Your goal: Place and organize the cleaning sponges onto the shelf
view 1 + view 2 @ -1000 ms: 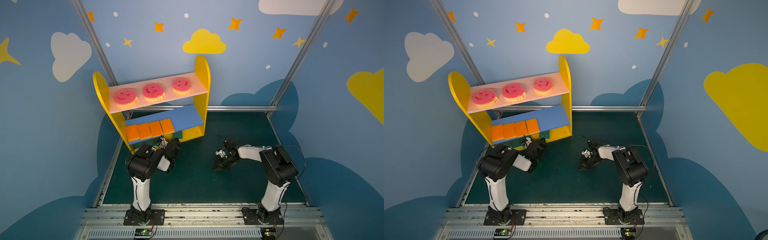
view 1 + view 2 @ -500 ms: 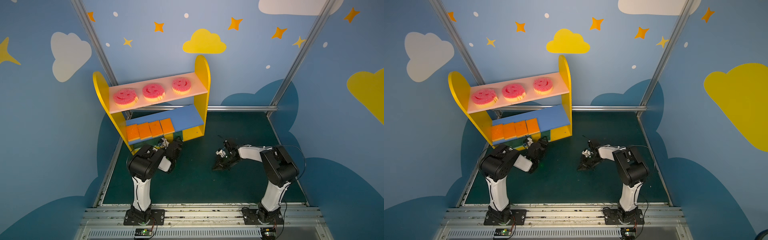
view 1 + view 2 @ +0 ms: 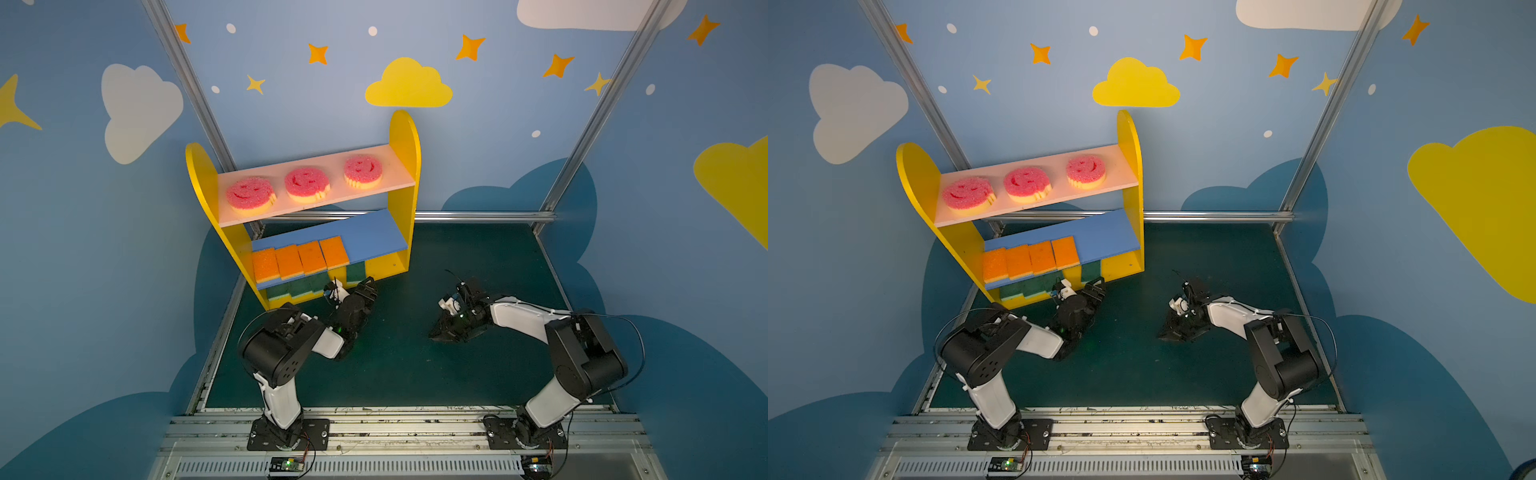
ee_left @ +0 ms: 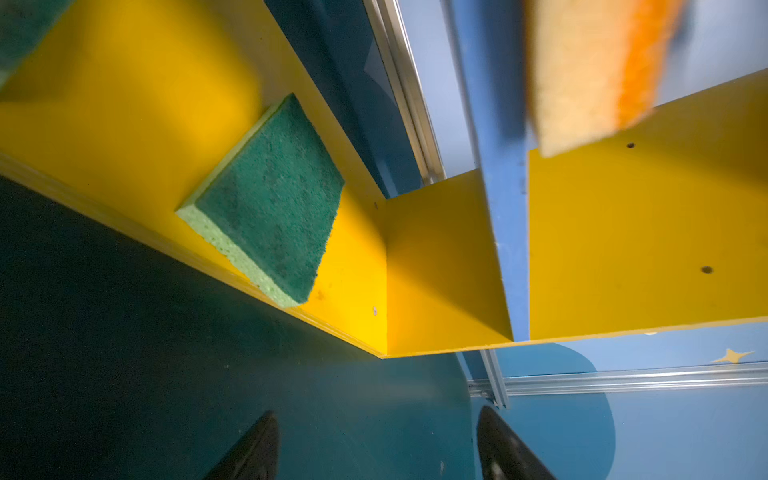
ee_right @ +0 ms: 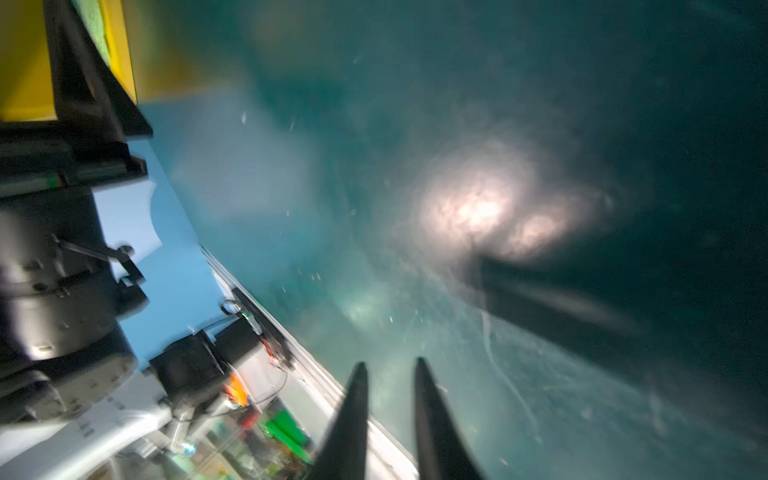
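The black fingers of the left gripper (image 4: 374,417) stood spread wide, grasping nothing. They faced a green rectangular scouring sponge (image 4: 270,199) lying flat on the yellow base of the small yellow-sided shelf (image 3: 405,137). The fingers of the right gripper (image 5: 390,365) were slightly parted and empty over the dark green floor mat (image 3: 415,374), at 4 o'clock from the left gripper in both top views. Four orange rectangular sponges (image 3: 311,257) sat on the blue board. At 12 o'clock from them, three round pink smiley-face sponges (image 3: 306,183) sat on the pink board.
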### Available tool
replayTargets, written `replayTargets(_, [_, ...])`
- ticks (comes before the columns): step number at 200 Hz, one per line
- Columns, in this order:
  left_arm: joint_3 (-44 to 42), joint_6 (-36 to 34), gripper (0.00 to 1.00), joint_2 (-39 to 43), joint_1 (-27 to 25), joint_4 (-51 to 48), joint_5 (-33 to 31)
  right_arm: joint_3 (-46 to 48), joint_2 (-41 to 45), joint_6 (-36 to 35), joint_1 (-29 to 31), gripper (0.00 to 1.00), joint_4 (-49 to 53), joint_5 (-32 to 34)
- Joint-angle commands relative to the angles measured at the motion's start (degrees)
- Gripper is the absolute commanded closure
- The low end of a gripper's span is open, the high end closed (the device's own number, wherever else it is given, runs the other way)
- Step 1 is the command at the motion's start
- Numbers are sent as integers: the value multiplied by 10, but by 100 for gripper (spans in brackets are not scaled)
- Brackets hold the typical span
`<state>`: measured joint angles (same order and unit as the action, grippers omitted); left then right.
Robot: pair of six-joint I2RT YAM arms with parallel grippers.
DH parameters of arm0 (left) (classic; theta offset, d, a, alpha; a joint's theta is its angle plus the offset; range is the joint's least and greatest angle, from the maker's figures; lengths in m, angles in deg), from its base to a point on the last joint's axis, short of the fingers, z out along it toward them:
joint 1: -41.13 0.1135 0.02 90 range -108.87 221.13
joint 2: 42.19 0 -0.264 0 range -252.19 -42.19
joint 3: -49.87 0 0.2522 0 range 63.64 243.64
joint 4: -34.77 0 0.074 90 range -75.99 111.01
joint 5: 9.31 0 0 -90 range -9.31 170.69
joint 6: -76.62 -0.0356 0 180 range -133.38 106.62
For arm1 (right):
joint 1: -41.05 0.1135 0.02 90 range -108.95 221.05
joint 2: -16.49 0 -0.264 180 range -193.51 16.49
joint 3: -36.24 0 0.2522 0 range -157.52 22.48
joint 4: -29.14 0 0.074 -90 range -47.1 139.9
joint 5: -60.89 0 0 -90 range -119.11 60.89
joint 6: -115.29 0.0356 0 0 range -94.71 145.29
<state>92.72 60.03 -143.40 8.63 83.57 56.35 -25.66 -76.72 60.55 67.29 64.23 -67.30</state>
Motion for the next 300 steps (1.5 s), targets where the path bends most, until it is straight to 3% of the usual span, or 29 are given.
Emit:
replayTargets(1, [-26,-43,19,47,-11,-29,-9,16,30,26,3,63,-50,-16])
replayTargets(29, [-55,-76,12,162,-20,-178,-9,-12,40,57,26,52,-97,-10])
replayTargets(55, [-64,-89,7,276,-14,-358,-24,-79,6,83,59,51,-117,15])
replayTargets(77, [-52,-112,4,345,6,-476,3,-136,-44,112,80,51,-146,25])
replayTargets(128, [-94,-134,3,432,93,-541,108,-254,-169,179,89,55,-216,31])
replayTargets(233, [-190,-126,2,622,111,-607,63,-475,-405,311,102,58,-310,4])
replayTargets(300, [-219,-119,1,672,112,-623,59,-533,-470,356,113,57,-321,21])
